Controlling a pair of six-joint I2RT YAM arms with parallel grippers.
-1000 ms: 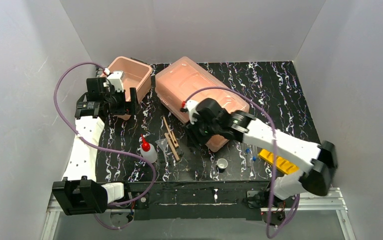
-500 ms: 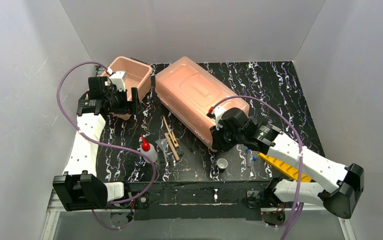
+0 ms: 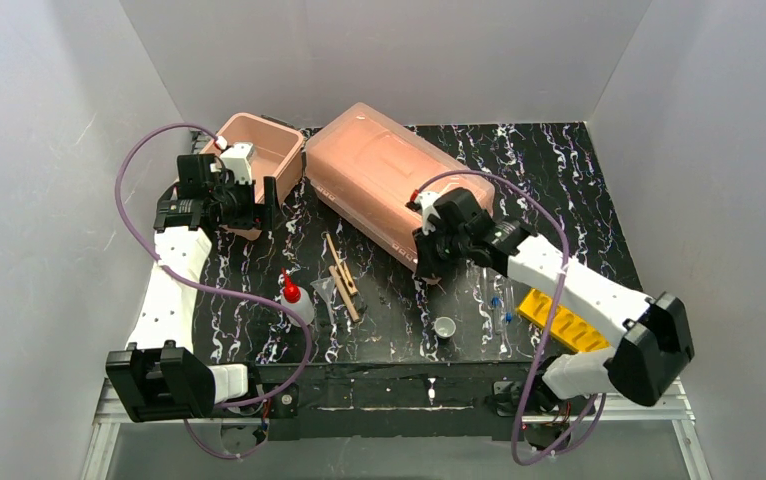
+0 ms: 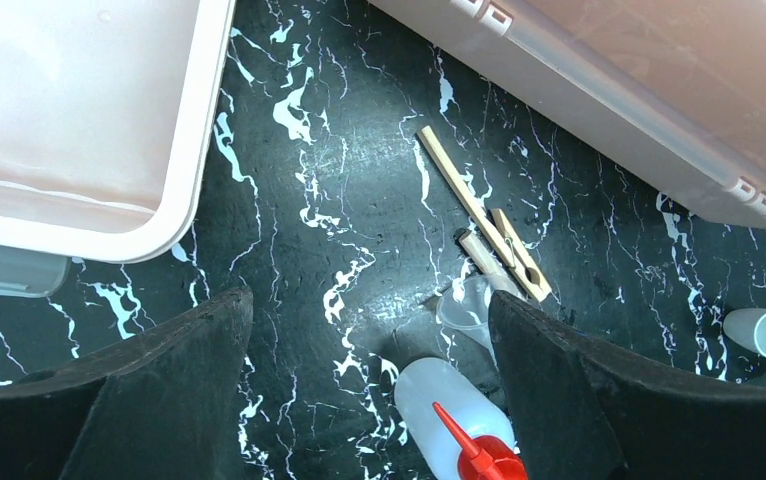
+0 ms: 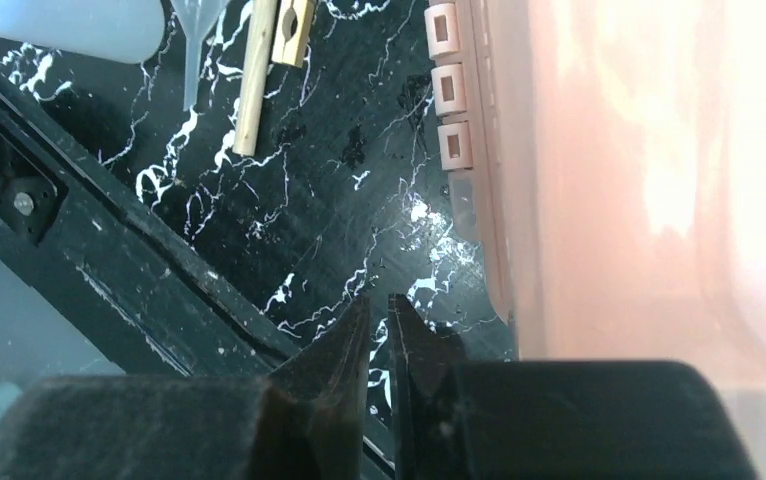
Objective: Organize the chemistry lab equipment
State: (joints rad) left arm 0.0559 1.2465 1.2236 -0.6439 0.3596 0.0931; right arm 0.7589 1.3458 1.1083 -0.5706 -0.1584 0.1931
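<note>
On the black table (image 3: 559, 180), veined with white like marble, I see the small equipment lying loose near the front edge. One squeeze bottle (image 4: 439, 395) of soft white plastic with a red cone nozzle stands upright. Just beside it is one clear funnel-like vessel (image 4: 467, 305), and touching that are the wooden clamps (image 4: 494, 235), pale, flat and long; I count two, partly overlapping. More to the right stands one tiny white cup (image 3: 445, 327), round and upright. Then come the clear tubes (image 3: 499, 305), where I can make out two blue caps, and one yellow rack (image 3: 559, 325), a block with a row of holes.

One big pink lidded box (image 3: 379, 180), translucent with rounded corners, lies diagonally. One open pink tub (image 3: 269, 145) sits at the far left.

The left gripper (image 4: 369, 320) hangs beside the tub, fingers spread wide, released. The right gripper (image 5: 377, 305) is at the box's near end, fingers almost together with only a thin slit, grasping nothing.
</note>
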